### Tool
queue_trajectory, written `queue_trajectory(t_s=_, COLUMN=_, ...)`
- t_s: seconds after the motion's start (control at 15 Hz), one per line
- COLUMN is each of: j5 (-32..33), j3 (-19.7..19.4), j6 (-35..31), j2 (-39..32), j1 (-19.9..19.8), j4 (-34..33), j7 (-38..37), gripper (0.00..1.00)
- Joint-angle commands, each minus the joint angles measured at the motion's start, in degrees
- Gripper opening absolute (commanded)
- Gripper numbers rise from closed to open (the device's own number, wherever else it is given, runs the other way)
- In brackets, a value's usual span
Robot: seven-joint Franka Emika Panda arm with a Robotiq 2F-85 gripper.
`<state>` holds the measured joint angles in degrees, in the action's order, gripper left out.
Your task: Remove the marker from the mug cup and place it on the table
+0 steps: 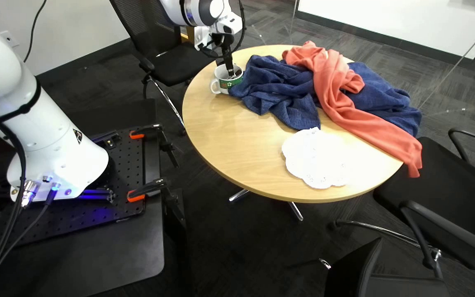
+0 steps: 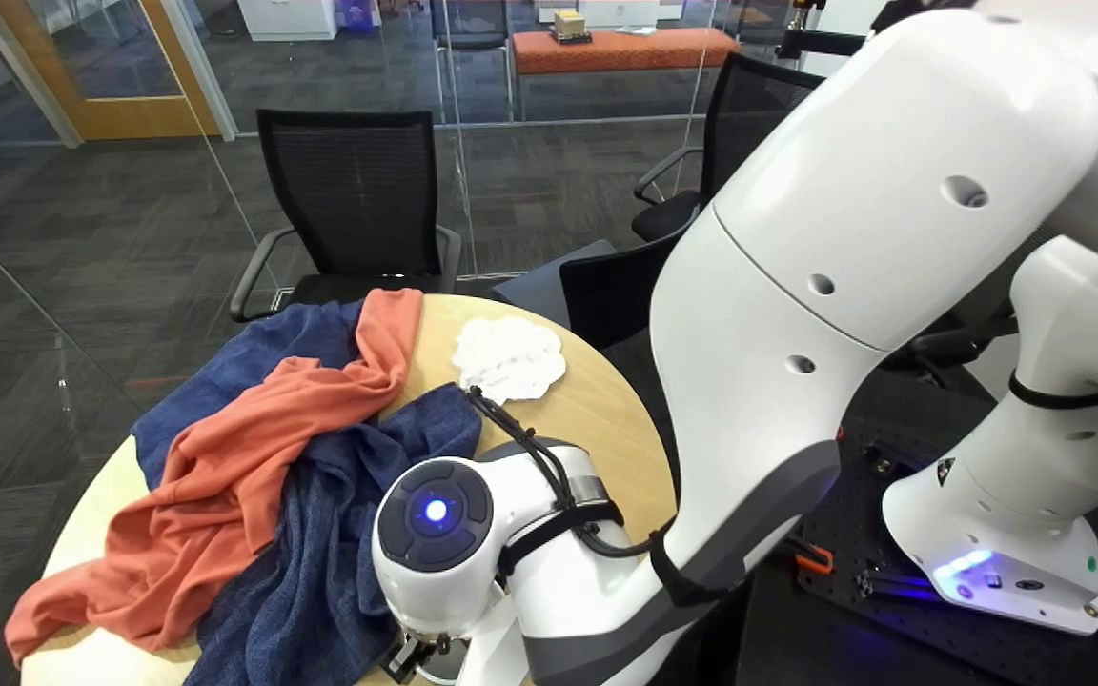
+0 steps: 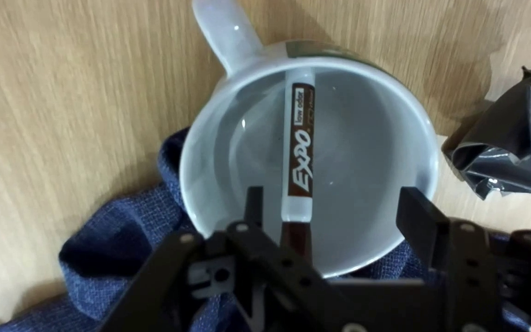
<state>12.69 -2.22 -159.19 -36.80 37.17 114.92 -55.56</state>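
Marker (image 3: pixel 299 147), slim, white-barrelled, brown EXPO label: inside the mug cup (image 3: pixel 357 152), a whitish glazed vessel with a loop handle and a green patterned band. White end near the inner wall, toward the handle side; dark cap end runs behind the gripper (image 3: pixel 337 210), black and two-fingered, so the cap's tip is hidden. Cannot tell whether the marker lies flat or leans.

Gripper: fingers (image 3: pixel 420 221) wide apart in the wrist view, one to each side of the marker, with a visible gap between it and each. In an exterior view the fingers overlap the cup's opening; cannot judge whether the tips are below the rim. Marker too small there to make out with certainty.

Cup upright on the table (image 1: pixel 221 132), round with a light tan wooden top. Handle cut off by the top edge of the wrist view. In an exterior view the white jointed robot arm (image 2: pixel 768 333) hides nearly all of the cup, and the bottom edge crops the table.

Dark blue woven cloth (image 1: pixel 278 88), crumpled, bunched against the cup; passes under the long coral-orange cloth (image 1: pixel 336 82), so one piece or two cannot be told. White scalloped cloth (image 1: pixel 316 159), flat on the table in both exterior views; surface detail mostly washed out. Crumpled, shiny black object (image 3: pixel 510 138) beside the cup: cut off by the right edge of the wrist view; material uncertain.
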Motion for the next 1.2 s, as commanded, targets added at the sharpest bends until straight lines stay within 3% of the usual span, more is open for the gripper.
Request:
queue_trajectory(t_s=0.0, j5=-1.55, j3=-1.6, j6=0.32, j2=-1.31, j1=0.98, j4=-1.68, j7=-0.79, gripper=0.77)
queue_trajectory(t_s=0.27, j5=-2.32, j3=-2.11, j6=0.6, j2=-2.35, j1=0.85, j4=-2.13, j7=-0.66, gripper=0.74)
queue_trajectory(t_s=0.33, j5=-2.47, j3=-2.16, j6=0.63, j2=-2.65, j1=0.84, j4=-2.26, j7=-0.59, gripper=0.66)
queue_trajectory(t_s=0.4, j5=-2.57, j3=-2.26, j6=0.62, j2=-2.91, j1=0.91, j4=-2.37, j7=-0.61, gripper=0.49)
queue_trajectory(t_s=0.8, j5=-2.84, j3=-2.65, j6=0.83, j2=-2.02, j1=1.64, j4=-1.28, j7=-0.84, gripper=0.03)
queue_trajectory(t_s=0.87, j5=-2.88, j3=-2.67, j6=0.91, j2=-0.77, j1=1.79, j4=-0.33, j7=-0.98, gripper=0.0)
queue_trajectory(t_s=0.93, j5=-2.84, j3=-2.84, j6=1.1, j2=0.49, j1=2.07, j4=0.54, j7=-1.26, gripper=0.05)
queue_trajectory(t_s=1.13, j5=-1.96, j3=-4.02, j6=1.92, j2=5.24, j1=3.6, j4=3.19, j7=-2.15, gripper=0.05)
